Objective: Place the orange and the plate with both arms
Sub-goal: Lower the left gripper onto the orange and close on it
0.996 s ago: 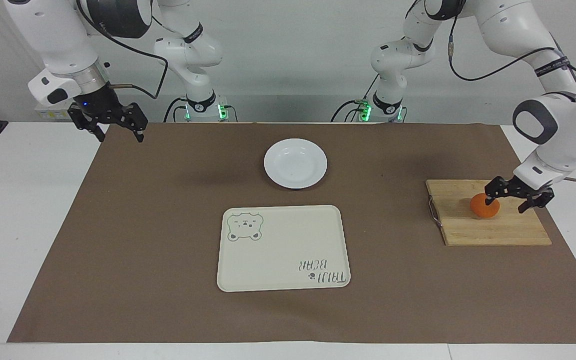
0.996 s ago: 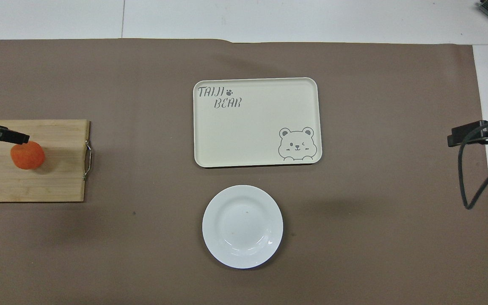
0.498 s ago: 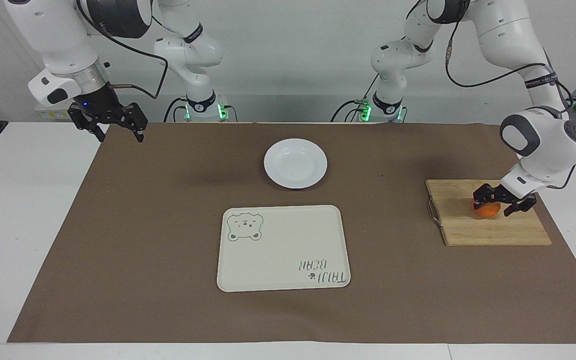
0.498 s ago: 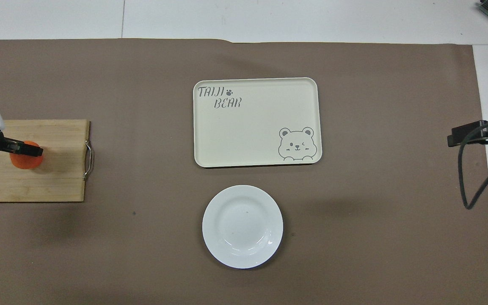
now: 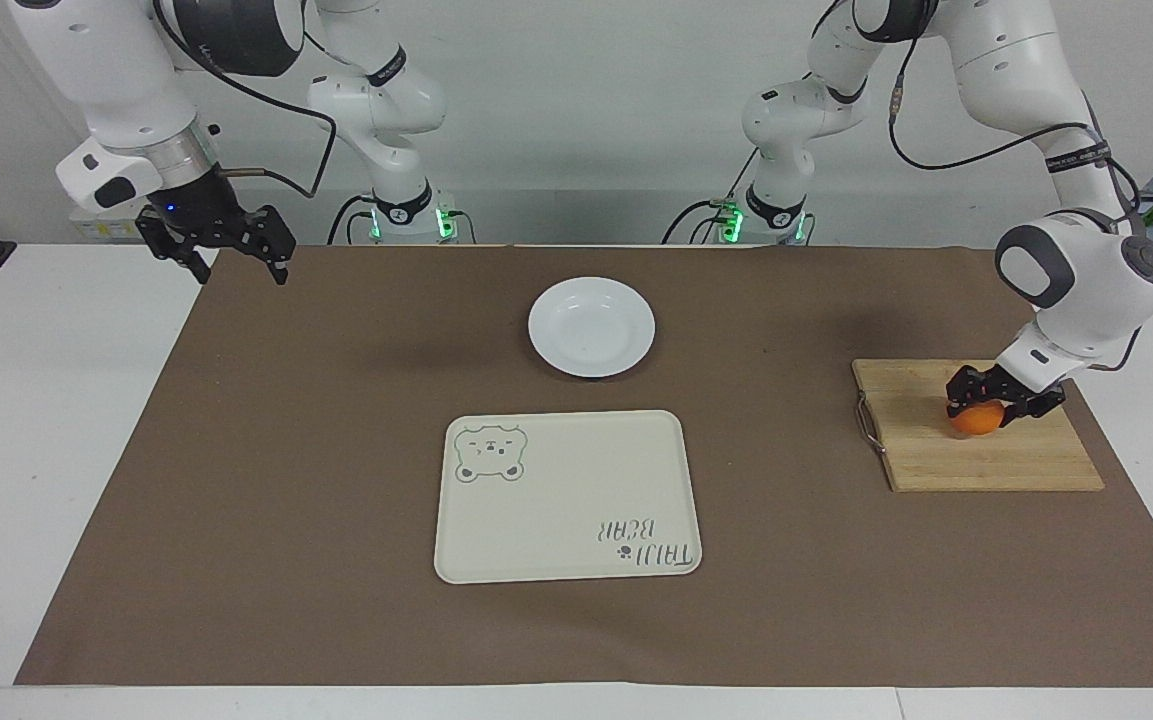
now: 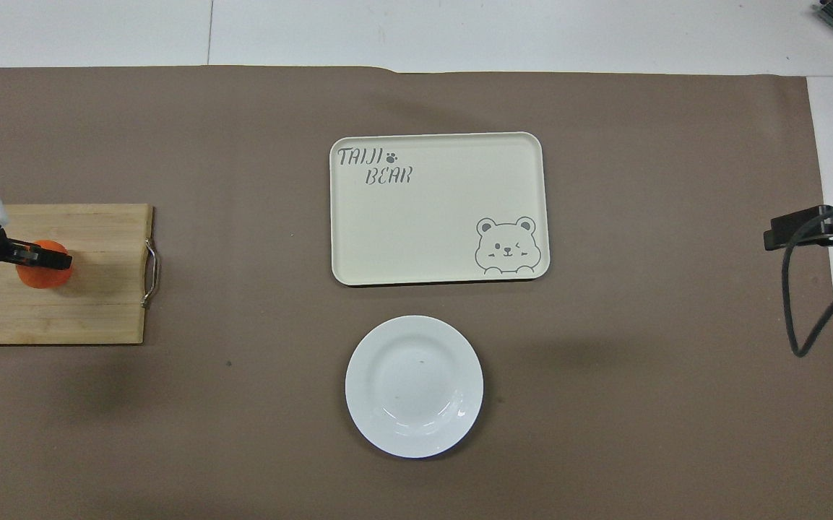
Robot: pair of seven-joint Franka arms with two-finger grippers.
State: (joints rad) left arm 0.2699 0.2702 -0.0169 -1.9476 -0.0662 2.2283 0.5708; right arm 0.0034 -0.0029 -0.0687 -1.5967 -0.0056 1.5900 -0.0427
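The orange [image 5: 976,421] sits on a wooden cutting board [image 5: 996,462] at the left arm's end of the table. My left gripper [image 5: 982,402] is down on it, shut on the orange from above; in the overhead view the fingers cover part of the orange [image 6: 42,267]. The white plate [image 5: 591,327] lies bare on the brown mat, nearer to the robots than the cream tray; it also shows as the plate [image 6: 414,386] from overhead. My right gripper [image 5: 240,270] hangs open over the mat's corner at the right arm's end, holding nothing, and waits.
A cream tray [image 5: 566,495] with a bear drawing lies mid-table, farther from the robots than the plate. The cutting board [image 6: 91,303] has a metal handle on its edge toward the tray. A brown mat [image 5: 336,480] covers most of the white table.
My left gripper came down over the orange and closed on it. The orange stays on the board. The right arm has not moved.
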